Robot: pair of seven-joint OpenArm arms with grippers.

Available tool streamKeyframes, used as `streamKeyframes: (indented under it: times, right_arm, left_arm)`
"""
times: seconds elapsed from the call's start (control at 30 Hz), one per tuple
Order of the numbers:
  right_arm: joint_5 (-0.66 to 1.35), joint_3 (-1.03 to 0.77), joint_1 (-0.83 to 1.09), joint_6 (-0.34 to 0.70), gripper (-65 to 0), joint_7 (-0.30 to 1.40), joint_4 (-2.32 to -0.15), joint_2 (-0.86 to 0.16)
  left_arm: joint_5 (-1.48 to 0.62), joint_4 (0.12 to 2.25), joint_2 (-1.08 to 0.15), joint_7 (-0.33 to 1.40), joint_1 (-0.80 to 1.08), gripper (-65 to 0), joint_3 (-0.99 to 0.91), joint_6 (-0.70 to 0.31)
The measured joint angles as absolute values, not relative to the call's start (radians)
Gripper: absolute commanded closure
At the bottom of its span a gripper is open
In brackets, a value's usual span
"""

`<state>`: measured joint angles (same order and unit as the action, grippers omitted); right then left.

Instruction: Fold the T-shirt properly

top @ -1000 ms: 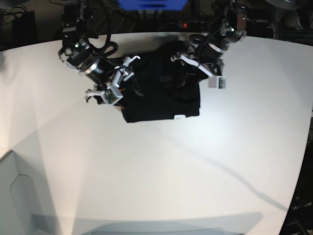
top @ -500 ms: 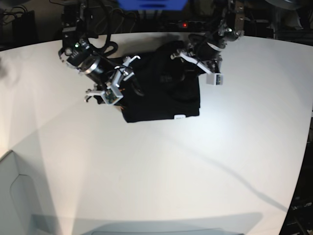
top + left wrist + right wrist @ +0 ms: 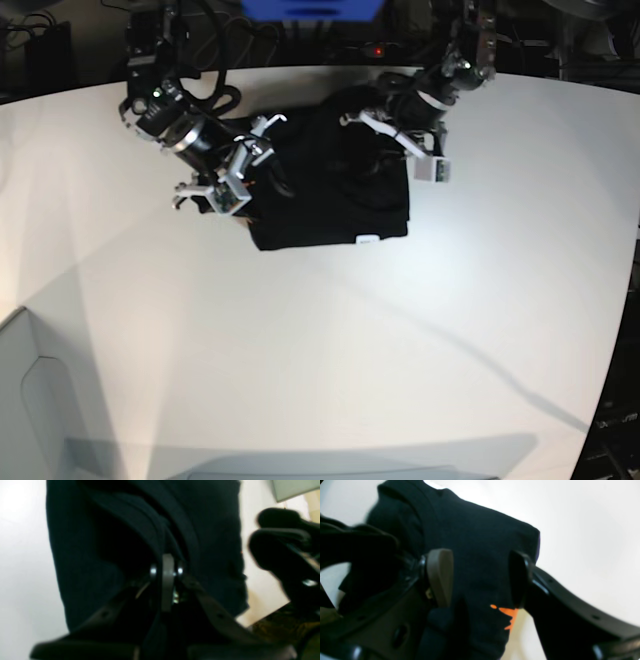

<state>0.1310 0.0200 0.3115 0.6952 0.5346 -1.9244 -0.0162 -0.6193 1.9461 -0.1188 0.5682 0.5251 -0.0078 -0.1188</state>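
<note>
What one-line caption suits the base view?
Two grippers over a folded black shirt: the left shut, the right open.

T-shirt layout on tabletop, base view

The T-shirt lies on the tabletop, in the far half, with a bare stretch of tabletop before it and further bare areas to its left and right. The tag sits at the T-shirt's near edge, right of that edge's middle. The orange mark lies at the T-shirt's left side in the base view, beneath the right arm.
</note>
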Motion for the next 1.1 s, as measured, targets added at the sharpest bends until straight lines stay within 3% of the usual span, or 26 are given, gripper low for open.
streamKeyframes:
  times: [0.37,0.63,0.8,1.1]
  right_arm:
    - [0.131,0.02,0.311,0.695,-36.0,0.535,-1.924,-0.028]
    - [0.131,0.02,0.311,0.695,-36.0,0.535,-1.924,-0.028]
    - [0.131,0.02,0.308,0.695,-36.0,0.533,-1.924,-0.027]
    - [0.131,0.02,0.308,0.695,-36.0,0.534,-1.924,-0.025]
  left_arm:
    - [-0.627,2.001,-0.121,0.566,0.617,0.0,-0.113,-0.125]
    - [-0.802,2.001,-0.166,0.577,0.615,0.0,-0.214,-0.128]
    - [-0.894,2.001,-0.228,0.571,0.608,0.0,-0.229,-0.124]
    - [-1.008,2.004,-0.23,0.577,0.521,0.0,-0.149,-0.124]
